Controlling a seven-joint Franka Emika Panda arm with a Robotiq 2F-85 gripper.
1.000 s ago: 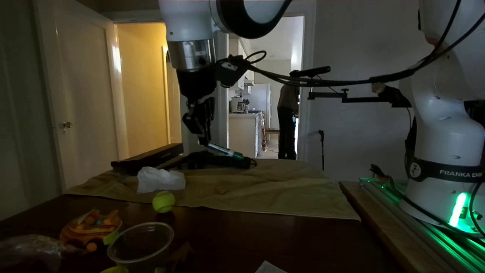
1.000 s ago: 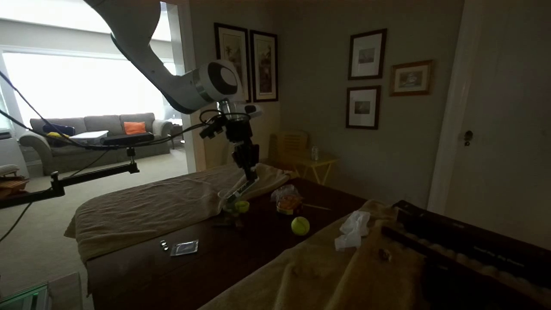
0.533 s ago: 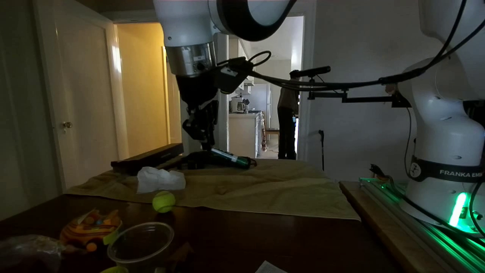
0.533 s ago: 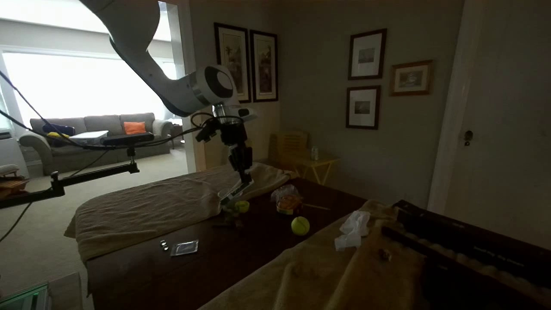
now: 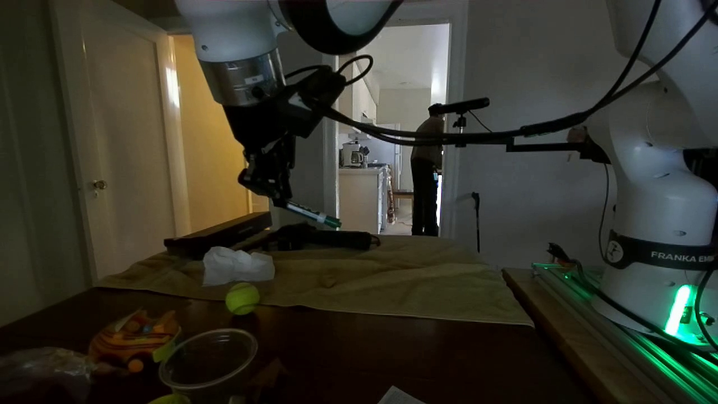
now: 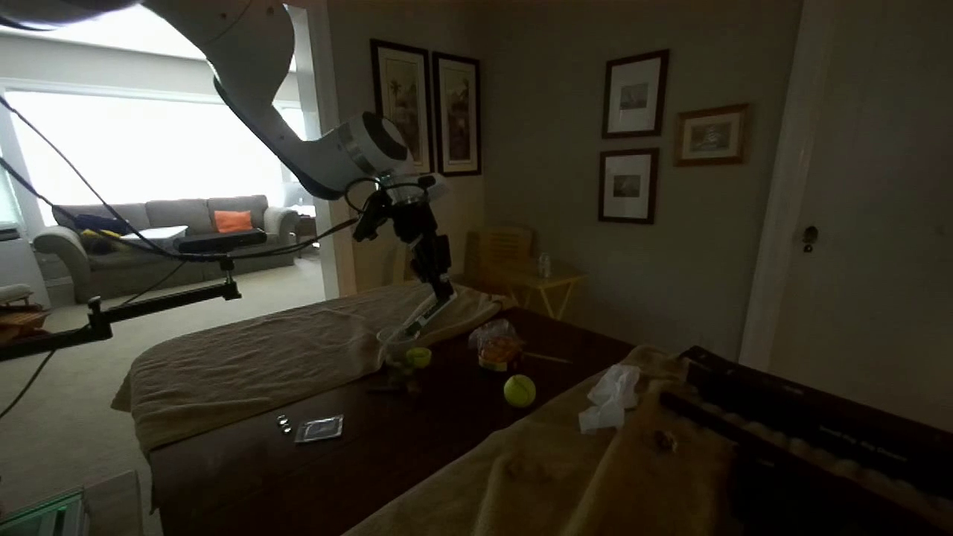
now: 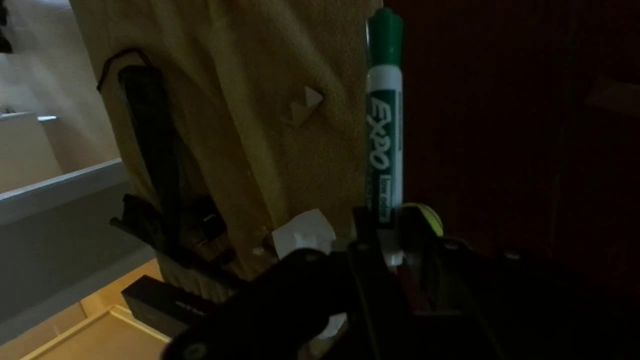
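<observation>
My gripper (image 5: 280, 202) is shut on a green-capped Expo marker (image 7: 384, 135), pinching it near its rear end. In the wrist view the marker stands straight out between the dark fingertips, cap away from them. Both exterior views show the marker (image 5: 313, 214) (image 6: 426, 316) in the air above the table, slanting with its green cap lower. A tennis ball (image 5: 242, 298) lies on the dark table, below the gripper in the picture. Beside it a crumpled white tissue (image 5: 238, 266) rests on the tan cloth. In the wrist view a finger partly hides the ball (image 7: 434, 217).
A clear plastic cup (image 5: 205, 387), an orange striped toy (image 5: 134, 339) and a plastic bag (image 5: 45, 367) stand on the table. A long black box (image 6: 811, 417) and a dark strapped item (image 5: 342, 239) lie on the cloth (image 5: 404, 280). A silver packet (image 6: 320, 429) lies near the table edge.
After dipping slightly, the arm has risen and swung left in an exterior view where the robot base shows, tilting the gripper. The marker has travelled with it. Table items have not moved.
</observation>
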